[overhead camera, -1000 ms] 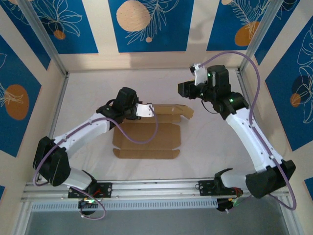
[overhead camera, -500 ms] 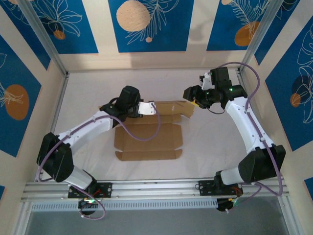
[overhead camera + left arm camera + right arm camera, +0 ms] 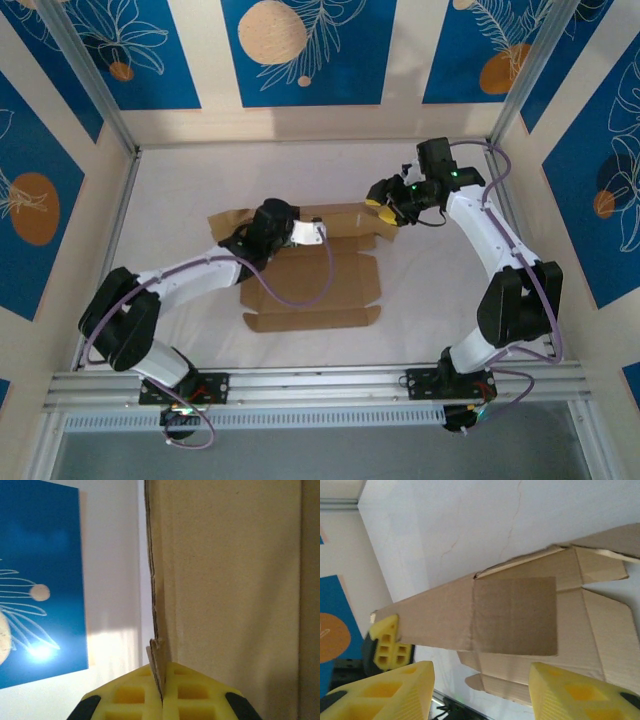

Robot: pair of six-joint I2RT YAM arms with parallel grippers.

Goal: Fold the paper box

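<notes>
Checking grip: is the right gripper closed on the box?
No, the right gripper stands open, jaws wide apart, the paper box beyond them.

My work cell, seen from above: a white table cover (image 3: 200, 175) spans the floor, faintly creased. Three cream walls enclose it. The back wall carries a blue panel (image 3: 300, 50) with a peach disc and white leaf outlines; the left-hand panel (image 3: 35, 205) and right-hand panel (image 3: 610, 190) repeat the motif with orange discs. Two aluminium posts (image 3: 85, 75) (image 3: 535, 60) rise at the rear corners. An aluminium rail (image 3: 320, 382) runs along the near edge, with a ribbed grey strip (image 3: 320, 418) just below it.
</notes>
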